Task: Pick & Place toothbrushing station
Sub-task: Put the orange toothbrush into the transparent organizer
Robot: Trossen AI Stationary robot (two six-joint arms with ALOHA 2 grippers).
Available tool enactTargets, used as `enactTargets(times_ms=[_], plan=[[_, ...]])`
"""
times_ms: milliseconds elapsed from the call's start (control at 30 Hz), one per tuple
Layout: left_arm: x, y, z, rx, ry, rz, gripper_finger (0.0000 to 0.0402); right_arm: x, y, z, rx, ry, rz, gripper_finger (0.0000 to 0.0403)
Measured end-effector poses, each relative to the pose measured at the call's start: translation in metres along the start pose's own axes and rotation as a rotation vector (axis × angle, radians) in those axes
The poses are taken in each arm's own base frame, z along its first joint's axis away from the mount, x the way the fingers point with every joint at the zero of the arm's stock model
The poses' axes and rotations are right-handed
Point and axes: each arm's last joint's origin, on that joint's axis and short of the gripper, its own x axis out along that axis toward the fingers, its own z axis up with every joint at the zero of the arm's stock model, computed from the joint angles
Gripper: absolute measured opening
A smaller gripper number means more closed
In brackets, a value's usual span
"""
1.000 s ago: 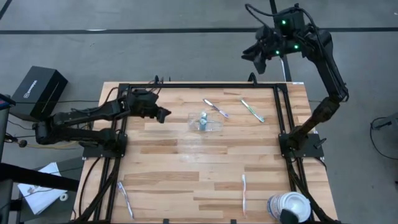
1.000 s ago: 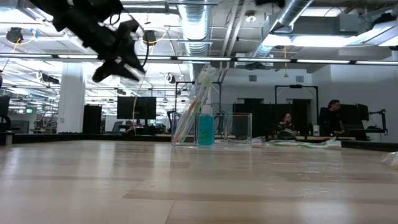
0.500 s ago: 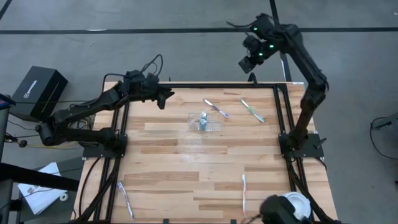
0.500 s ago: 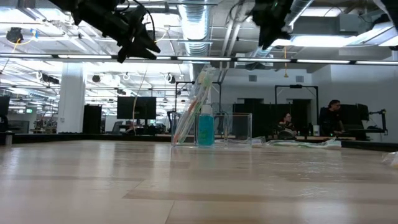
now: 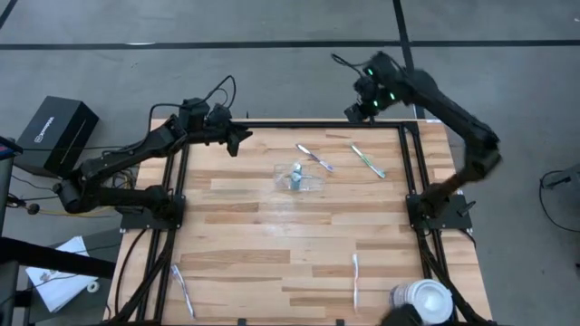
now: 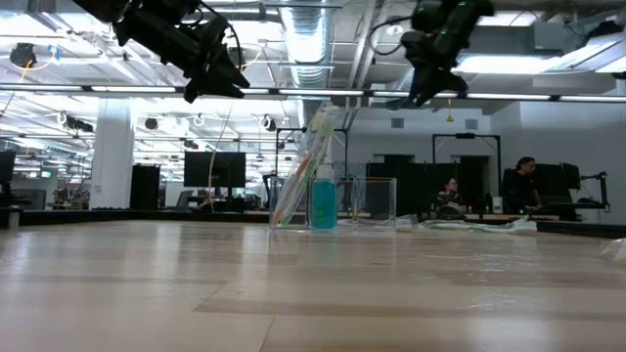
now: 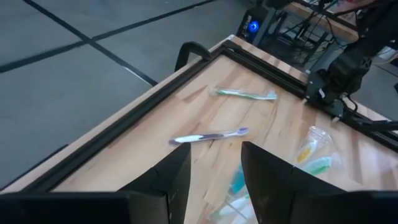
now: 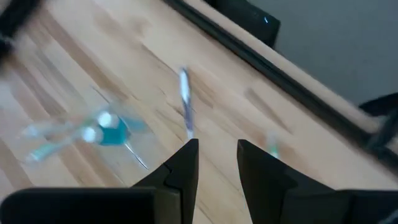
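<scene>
Both arms have swung since a second ago — left gripper (image 5: 237, 139) up toward the table's (image 5: 272, 254) far left edge, right gripper (image 5: 352, 112) down over the far edge. We see both sets of jaws apart, empty. Container (image 5: 298, 177) stands mid-table; the low view shows brushes (image 6: 301, 168) upright inside — the tub (image 5: 422, 299) appears from above.

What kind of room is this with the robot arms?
Probably a big robot lab or workshop: bare silver ceiling ducts, rows of dark computer monitors, and people seated at desks behind the pale wooden table.
</scene>
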Motion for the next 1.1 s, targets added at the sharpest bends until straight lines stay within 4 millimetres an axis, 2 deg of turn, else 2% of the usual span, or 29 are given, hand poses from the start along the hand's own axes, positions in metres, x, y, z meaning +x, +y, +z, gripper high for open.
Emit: enactTargets(times_ms=[200,333,567,733,833,1100], plan=[[0.000,0.001,0.000,0.013,-0.002,0.003,0.0136,0.007,-0.006,-0.085,0.239,-0.067,0.038,0.0103],[0.000,0.001,0.000,0.014,-0.004,0.002,0.0136,0.011,-0.003,-0.121,0.336,-0.062,0.067,0.0103],[0.000,0.001,0.000,0.003,-0.005,0.003,0.0136,0.013,0.026,-0.165,0.405,0.015,0.129,0.0103],[0.002,0.001,-0.001,-0.018,0.000,0.004,0.0136,0.009,0.036,-0.182,0.416,0.008,0.082,0.0103],[0.005,0.002,-0.002,-0.023,0.010,0.006,0.0136,0.008,0.042,-0.192,0.437,0.077,0.093,0.0103],[0.012,0.004,-0.006,-0.054,0.038,0.009,0.0136,0.002,0.091,-0.222,0.515,0.214,0.236,0.0103]])
